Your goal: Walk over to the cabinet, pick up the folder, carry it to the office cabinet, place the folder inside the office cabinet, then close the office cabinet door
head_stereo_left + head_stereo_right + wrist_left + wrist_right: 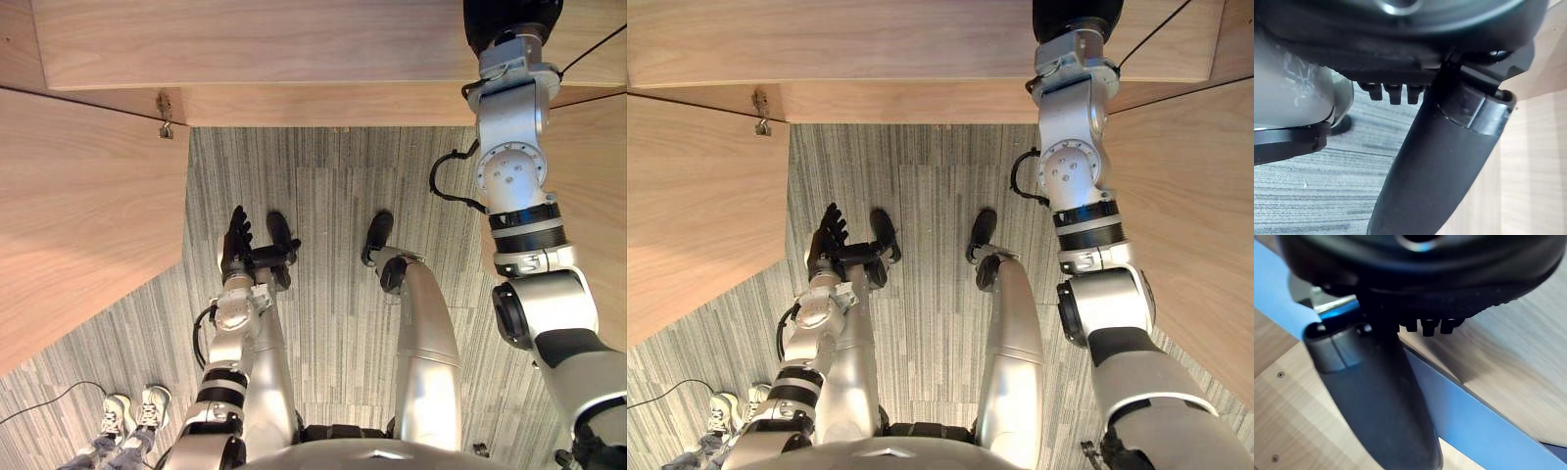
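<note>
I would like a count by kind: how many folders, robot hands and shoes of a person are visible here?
Folder: 0
Hands: 2, the left hand and the right hand
Shoes: 2
Total: 4

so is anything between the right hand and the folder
No folder is visible. In the right wrist view the cabinet's bluish panel edge runs right alongside the right hand, with no other object between them. Around it there are only the cabinet's wooden panels.
</note>
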